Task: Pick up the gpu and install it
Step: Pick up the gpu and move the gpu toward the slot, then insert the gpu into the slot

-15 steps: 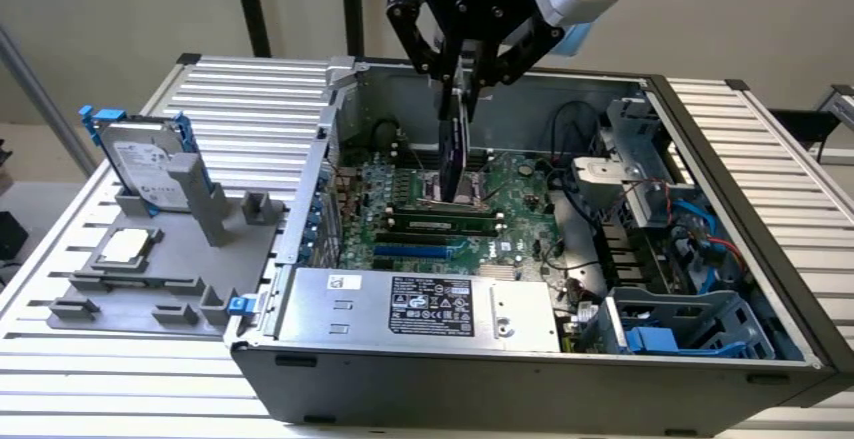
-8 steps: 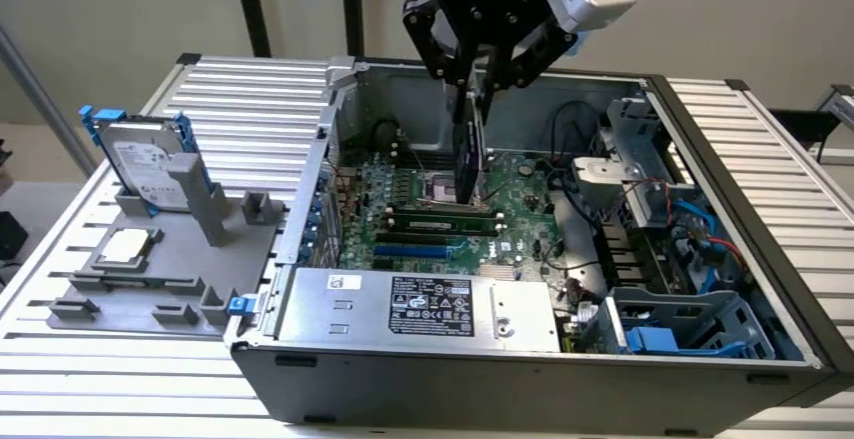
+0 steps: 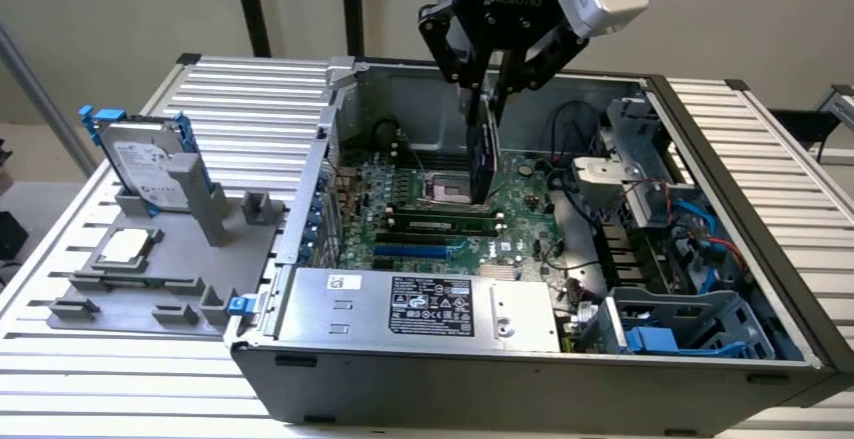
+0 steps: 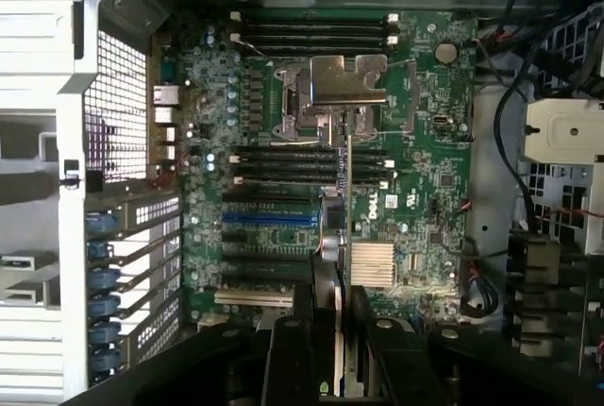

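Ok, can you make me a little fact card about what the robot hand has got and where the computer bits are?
gripper: shut on the gpu, above the open computer case
gpu: held upright, hanging over the motherboard, not yet in a slot
hard drive: standing in the grey tray, on the exterior view's left, outside the case
CPU chip: lying flat in the same tray, in front of the hard drive
task so far: gpu picked up, not installed
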You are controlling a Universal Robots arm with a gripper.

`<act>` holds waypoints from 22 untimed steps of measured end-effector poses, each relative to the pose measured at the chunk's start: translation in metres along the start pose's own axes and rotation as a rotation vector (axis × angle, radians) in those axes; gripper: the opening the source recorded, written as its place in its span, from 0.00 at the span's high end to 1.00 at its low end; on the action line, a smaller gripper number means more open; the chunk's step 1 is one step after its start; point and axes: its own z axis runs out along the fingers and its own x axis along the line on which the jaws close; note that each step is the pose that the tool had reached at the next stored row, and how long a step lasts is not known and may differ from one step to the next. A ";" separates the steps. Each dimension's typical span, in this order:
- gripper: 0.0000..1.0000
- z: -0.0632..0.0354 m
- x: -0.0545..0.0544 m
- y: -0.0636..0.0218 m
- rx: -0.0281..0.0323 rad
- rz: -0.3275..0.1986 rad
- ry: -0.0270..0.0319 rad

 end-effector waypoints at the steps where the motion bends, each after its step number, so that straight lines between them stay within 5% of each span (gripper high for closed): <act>1: 0.74 0.0015 0.000 0.0009 0.0001 0.000 -0.0004; 6: 0.74 0.0086 -0.002 0.0023 -0.0010 0.000 -0.0017; 22: 0.74 0.0087 -0.002 0.0022 -0.0024 0.000 -0.0012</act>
